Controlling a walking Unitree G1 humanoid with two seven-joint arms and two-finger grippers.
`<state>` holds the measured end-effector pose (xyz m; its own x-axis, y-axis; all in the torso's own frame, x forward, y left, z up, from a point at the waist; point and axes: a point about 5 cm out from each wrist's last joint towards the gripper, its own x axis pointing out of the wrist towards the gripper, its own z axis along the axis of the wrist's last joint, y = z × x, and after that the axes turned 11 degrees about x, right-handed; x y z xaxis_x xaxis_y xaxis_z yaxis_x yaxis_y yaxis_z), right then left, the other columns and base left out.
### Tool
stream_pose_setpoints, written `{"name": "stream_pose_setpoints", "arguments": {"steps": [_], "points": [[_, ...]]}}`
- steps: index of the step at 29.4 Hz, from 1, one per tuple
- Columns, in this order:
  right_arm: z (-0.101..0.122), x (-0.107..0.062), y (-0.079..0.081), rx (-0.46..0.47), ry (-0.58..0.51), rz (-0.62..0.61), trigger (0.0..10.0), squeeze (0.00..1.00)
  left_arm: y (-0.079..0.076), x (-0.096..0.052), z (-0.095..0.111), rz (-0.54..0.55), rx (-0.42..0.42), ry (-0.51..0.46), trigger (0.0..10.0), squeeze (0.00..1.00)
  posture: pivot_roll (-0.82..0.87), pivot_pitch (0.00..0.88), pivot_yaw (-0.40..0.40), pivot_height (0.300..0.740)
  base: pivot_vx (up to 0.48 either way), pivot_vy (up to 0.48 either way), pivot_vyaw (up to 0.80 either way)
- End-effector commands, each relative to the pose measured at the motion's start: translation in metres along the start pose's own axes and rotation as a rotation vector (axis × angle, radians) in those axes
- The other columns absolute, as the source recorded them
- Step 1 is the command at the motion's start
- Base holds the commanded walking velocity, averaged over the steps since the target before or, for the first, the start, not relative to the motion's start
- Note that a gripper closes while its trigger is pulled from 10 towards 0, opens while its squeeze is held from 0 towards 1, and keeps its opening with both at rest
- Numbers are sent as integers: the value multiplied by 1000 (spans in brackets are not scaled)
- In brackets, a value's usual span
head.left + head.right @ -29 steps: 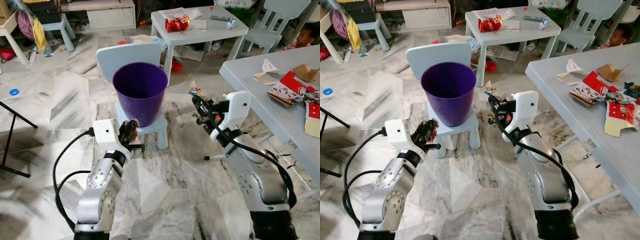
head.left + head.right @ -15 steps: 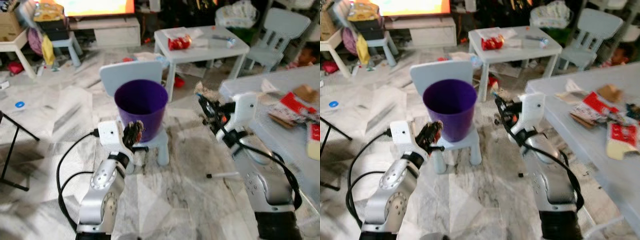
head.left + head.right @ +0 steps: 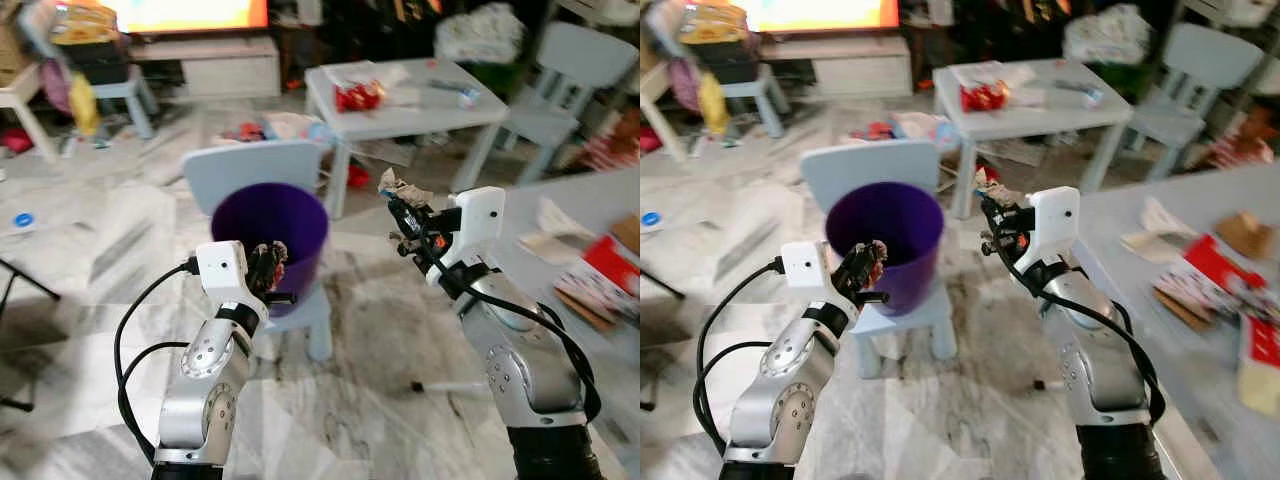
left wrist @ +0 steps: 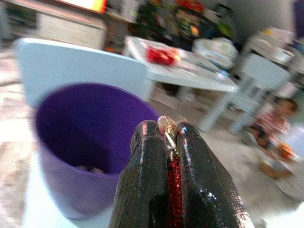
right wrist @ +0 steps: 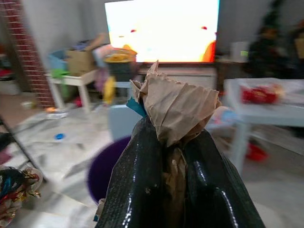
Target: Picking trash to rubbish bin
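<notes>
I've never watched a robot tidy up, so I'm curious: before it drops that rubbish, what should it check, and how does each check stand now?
1. Left gripper clamped on the red shiny wrapper: ok.
2. Right gripper clamped on the crumpled brown paper: ok.
3. Purple bin upright on the small chair, mouth open: ok.
4. Left gripper over the bin's mouth: cannot tell, it sits at the near rim.
5. Right gripper over the bin: not ok, it is off to the bin's right.
6. Room in the bin: ok, little inside.
</notes>
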<state>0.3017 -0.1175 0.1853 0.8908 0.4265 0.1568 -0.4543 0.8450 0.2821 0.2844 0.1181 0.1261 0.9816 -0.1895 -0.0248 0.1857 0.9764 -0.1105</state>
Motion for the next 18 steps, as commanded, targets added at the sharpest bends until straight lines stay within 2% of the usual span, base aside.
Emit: {"name": "stream_pose_setpoints", "arguments": {"steps": [1,18], "points": [[4,1,4,5,-19,16,10000,0,1,-1,-2,11,-4,7,0,0,24,126,-70,740,345,0,0],[2,1,6,5,-9,34,10000,0,1,0,-3,14,0,16,0,0,25,122,-69,740,313,0,0]]}}
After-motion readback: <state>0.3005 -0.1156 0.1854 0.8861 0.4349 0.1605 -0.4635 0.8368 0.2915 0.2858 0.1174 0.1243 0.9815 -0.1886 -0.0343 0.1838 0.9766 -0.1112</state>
